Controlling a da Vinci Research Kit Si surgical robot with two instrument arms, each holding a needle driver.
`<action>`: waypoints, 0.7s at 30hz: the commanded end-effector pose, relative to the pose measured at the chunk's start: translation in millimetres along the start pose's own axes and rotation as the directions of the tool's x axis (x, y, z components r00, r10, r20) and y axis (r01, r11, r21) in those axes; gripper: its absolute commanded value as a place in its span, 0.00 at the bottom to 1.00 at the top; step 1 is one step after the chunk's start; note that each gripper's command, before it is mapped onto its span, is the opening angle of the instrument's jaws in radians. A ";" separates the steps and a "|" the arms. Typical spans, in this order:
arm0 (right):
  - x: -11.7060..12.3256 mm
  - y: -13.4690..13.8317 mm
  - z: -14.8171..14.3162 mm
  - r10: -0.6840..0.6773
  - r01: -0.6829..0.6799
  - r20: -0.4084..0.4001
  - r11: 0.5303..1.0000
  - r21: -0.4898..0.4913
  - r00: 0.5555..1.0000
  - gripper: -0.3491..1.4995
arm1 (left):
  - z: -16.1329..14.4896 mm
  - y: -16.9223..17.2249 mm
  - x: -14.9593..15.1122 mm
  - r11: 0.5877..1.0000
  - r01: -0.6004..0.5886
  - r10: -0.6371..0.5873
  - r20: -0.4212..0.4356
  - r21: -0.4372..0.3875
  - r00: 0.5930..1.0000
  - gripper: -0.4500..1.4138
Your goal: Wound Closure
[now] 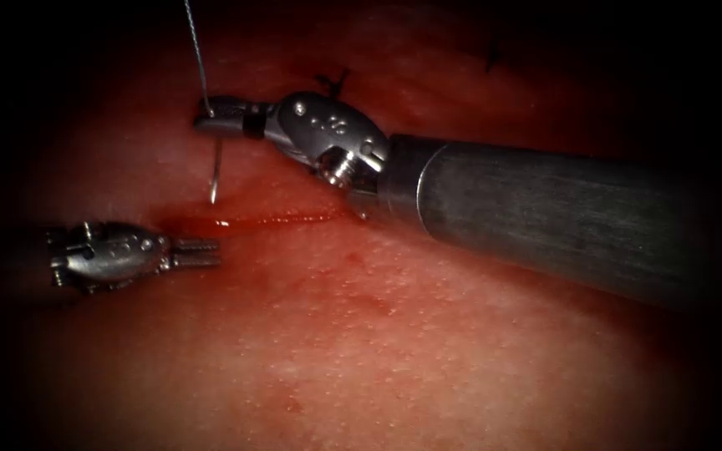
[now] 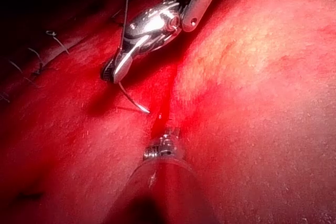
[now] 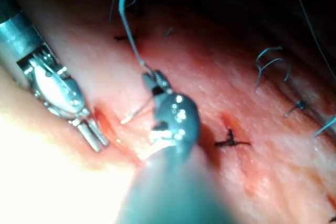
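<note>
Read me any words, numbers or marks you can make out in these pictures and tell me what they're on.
No readable text.
Right hand, wrist housing: small stamped marks, too small to read.
Left hand, body: faint marks, too small to read.
The right hand holds the needle near its thread end, with the point free above the tissue; the left hand holds nothing.

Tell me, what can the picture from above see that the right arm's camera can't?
From above: the line of red fluid along the cut. Right arm's camera: curly cut thread ends beside finished stitches. Both: the right tool holding the needle near its thread end, tip free above the tissue; the thread rising away; the left tool, open, holding nothing.
</note>
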 end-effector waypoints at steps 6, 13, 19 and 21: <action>0.5 0.0 1.1 0.025 -0.025 -0.008 0.999 0.039 1.000 0.00 | 0.6 -0.2 0.2 1.000 -0.002 0.002 -0.002 -0.002 1.000 0.22; 0.5 -0.3 1.4 0.076 -0.075 -0.009 0.996 0.056 0.997 0.00 | 0.6 -0.3 0.2 1.000 -0.003 0.003 -0.002 -0.003 1.000 0.22; -0.3 -0.8 2.2 0.169 -0.167 -0.004 0.978 0.123 0.986 0.00 | 0.4 -0.3 0.3 1.000 -0.002 0.002 -0.002 -0.005 1.000 0.23; -0.6 -1.0 2.4 0.195 -0.193 0.003 0.971 0.143 0.981 0.00 | 0.3 -0.3 0.4 1.000 -0.001 0.001 -0.001 -0.006 1.000 0.23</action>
